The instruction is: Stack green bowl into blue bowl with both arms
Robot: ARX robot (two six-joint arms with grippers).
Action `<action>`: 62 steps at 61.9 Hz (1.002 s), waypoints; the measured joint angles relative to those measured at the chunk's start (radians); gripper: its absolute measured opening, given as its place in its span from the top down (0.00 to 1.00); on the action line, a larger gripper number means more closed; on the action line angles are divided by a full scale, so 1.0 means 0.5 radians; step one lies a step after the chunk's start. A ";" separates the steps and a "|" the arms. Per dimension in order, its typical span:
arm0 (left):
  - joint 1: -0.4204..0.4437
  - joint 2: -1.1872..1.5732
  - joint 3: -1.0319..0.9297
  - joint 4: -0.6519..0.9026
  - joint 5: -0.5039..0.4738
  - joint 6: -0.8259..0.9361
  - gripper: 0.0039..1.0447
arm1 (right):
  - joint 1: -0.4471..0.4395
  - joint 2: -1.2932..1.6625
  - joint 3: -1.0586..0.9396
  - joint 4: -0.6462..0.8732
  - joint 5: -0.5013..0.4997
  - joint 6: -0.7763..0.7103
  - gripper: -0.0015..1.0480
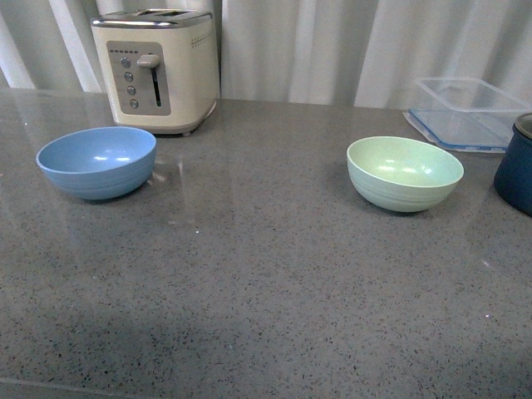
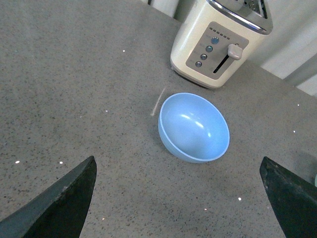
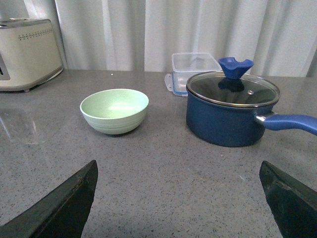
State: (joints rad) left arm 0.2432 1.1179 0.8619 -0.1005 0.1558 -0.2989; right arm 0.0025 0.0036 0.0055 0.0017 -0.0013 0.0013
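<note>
The green bowl (image 1: 405, 172) sits upright and empty at the right of the grey counter; it also shows in the right wrist view (image 3: 114, 110). The blue bowl (image 1: 97, 161) sits upright and empty at the left, in front of the toaster; it also shows in the left wrist view (image 2: 193, 127). Neither arm shows in the front view. My left gripper (image 2: 181, 198) is open and empty, above the counter short of the blue bowl. My right gripper (image 3: 181, 198) is open and empty, short of the green bowl.
A cream toaster (image 1: 156, 69) stands behind the blue bowl. A clear plastic container (image 1: 470, 112) lies at the back right. A dark navy pot (image 3: 232, 109) with a glass lid and blue handle stands right of the green bowl. White curtains hang behind the counter.
</note>
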 joint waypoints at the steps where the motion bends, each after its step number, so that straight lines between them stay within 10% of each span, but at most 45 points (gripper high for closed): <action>1: -0.011 0.044 0.042 -0.026 -0.018 -0.002 0.06 | 0.000 0.000 0.000 0.000 0.001 0.001 0.10; 62: -0.243 1.485 0.967 -0.327 -0.151 -0.169 0.06 | 0.000 0.000 0.000 0.000 0.001 0.001 0.10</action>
State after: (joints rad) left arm 0.1215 1.8606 1.3457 -0.2642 0.0803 -0.3836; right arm 0.0025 0.0036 0.0055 0.0017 -0.0010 0.0017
